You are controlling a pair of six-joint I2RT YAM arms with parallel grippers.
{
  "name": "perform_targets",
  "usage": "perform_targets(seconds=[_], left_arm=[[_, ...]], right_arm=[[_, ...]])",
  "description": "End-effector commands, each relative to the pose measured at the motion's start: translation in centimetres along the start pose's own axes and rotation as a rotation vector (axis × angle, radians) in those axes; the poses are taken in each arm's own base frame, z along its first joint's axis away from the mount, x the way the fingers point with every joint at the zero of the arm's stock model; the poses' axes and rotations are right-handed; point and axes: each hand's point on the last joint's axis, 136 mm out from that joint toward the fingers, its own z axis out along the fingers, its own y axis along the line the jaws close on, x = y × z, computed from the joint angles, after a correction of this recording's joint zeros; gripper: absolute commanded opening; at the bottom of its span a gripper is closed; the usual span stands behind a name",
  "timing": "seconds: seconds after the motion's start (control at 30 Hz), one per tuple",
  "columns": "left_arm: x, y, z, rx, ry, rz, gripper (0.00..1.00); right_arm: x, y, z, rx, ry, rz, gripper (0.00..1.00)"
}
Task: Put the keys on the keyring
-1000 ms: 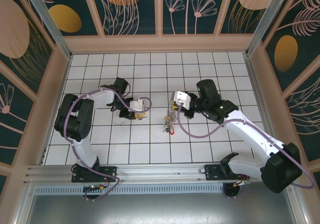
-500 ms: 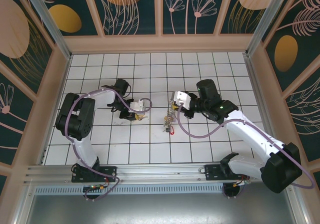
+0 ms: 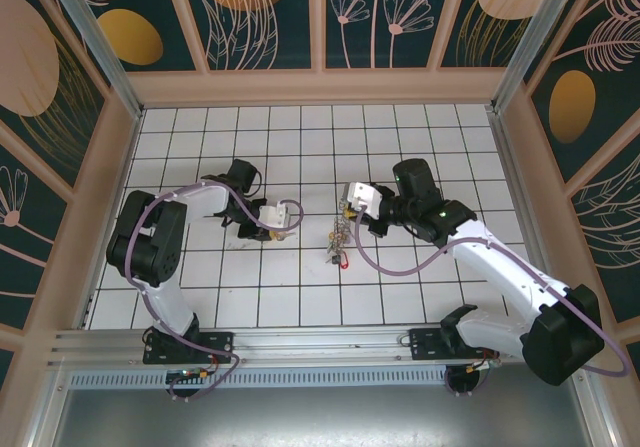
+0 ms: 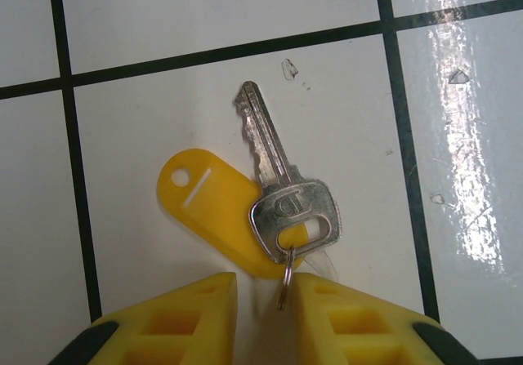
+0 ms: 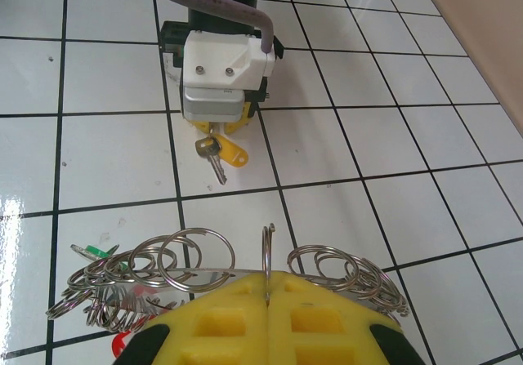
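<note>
A silver key (image 4: pixel 282 189) with a yellow plastic tag (image 4: pixel 208 206) lies on the white tile. Its small split ring (image 4: pixel 286 275) stands edge-on between the yellow fingers of my left gripper (image 4: pixel 265 287), against the right-hand finger. A gap shows on the other side, so the jaws are slightly apart. My right gripper (image 5: pixel 268 287) is shut on the keyring (image 5: pixel 267 251), a thin wire hoop threaded with several small rings. A green item (image 5: pixel 94 251) and a red loop (image 3: pixel 343 261) hang from it. From above, the left gripper (image 3: pixel 281 229) is about two tiles left of the keyring (image 3: pixel 338 237).
The white tiled floor (image 3: pixel 420 147) is bounded by wooden walls on three sides. The left arm's purple cable (image 3: pixel 290 207) loops above its wrist. In the right wrist view the left gripper (image 5: pixel 214 128) stands over the yellow-tagged key (image 5: pixel 219 157).
The left gripper has shifted slightly toward the near side and narrowed its jaws around the key's small ring. The right arm and the keyring have not moved.
</note>
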Motion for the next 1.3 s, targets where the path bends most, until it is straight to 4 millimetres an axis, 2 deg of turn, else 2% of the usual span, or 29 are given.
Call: perform_targets(seconds=[0.0,0.37,0.43,1.27], left_arm=[[0.8,-0.1,-0.1,-0.016,0.037,-0.006,0.24],[0.6,-0.3,-0.6,-0.023,0.021,0.005,0.22],[1.0,-1.1,-0.3,-0.014,0.028,0.001,0.22],[0.2,-0.9,0.5,0.012,-0.032,-0.024,0.23]], right_arm=[[-1.2,-0.4,-0.7,0.027,-0.048,-0.042,0.00],[-1.2,-0.4,-0.8,0.028,-0.052,-0.042,0.00],[-1.3,-0.4,-0.8,0.028,-0.052,-0.041,0.00],[-1.4,-0.3,-0.7,0.022,-0.059,-0.036,0.00]])
